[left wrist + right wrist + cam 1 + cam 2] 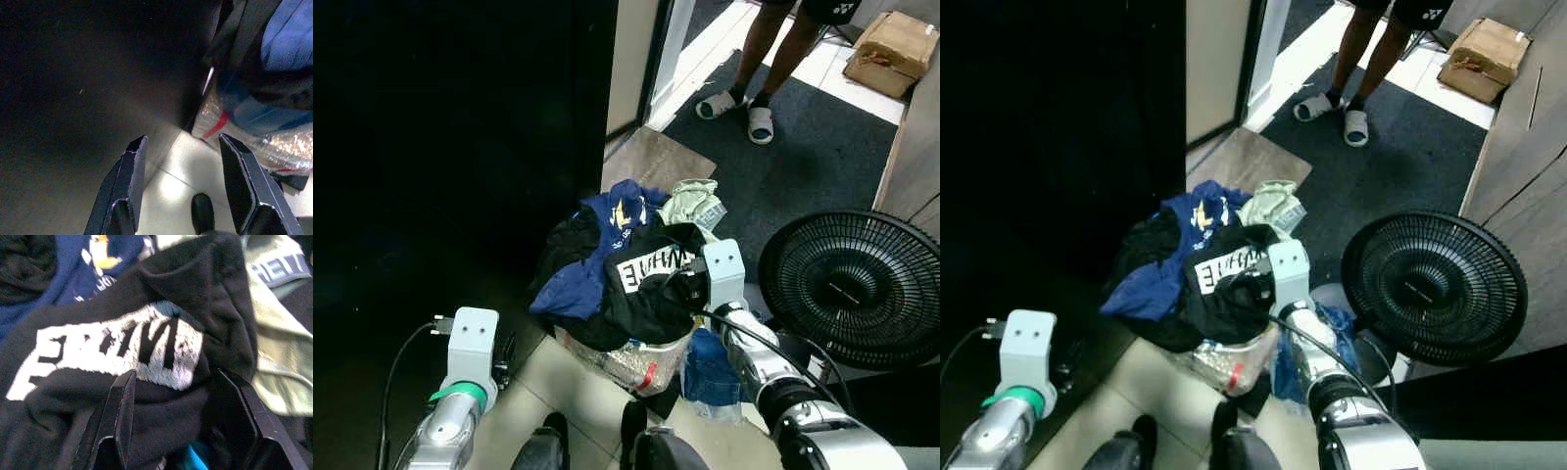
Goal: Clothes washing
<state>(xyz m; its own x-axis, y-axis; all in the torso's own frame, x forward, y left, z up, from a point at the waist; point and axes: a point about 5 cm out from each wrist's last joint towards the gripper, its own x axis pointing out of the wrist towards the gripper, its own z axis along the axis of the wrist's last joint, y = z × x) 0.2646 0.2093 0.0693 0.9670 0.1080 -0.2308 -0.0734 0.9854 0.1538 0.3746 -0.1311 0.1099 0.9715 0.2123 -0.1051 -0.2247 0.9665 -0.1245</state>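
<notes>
Laundry pile: heaped clothes (617,269) sit on the floor in a clear plastic bag (626,364), the landmark for everything else; a black garment with white lettering (651,266) lies on top, a navy blue garment (582,284) on its side toward the dark doorway, a pale green piece (695,204) at its far edge.
Right gripper: the right gripper (181,396) is down on the pile, fingers spread either side of a fold of the black garment, just below the white print; the fabric bulges between them and is not yet pinched.
Left gripper: the left gripper (183,181) hangs beside the pile on its dark side, fingers spread and holding nothing, over the pale floor tile (176,186) next to the bag.
Surroundings: a black fan (857,289) stands just beside the pile on the side away from the dark doorway; a person in white slippers (739,113) stands well beyond the pile on grey carpet, near a cardboard box (893,51).
Step in hand: by the look of it, picking the first item, the black garment, off the top of the pile.
Next move: likely calls for the right fingers to press together on the fold, then lift straight up so the garment peels free without dragging the blue one or tipping the bag.
</notes>
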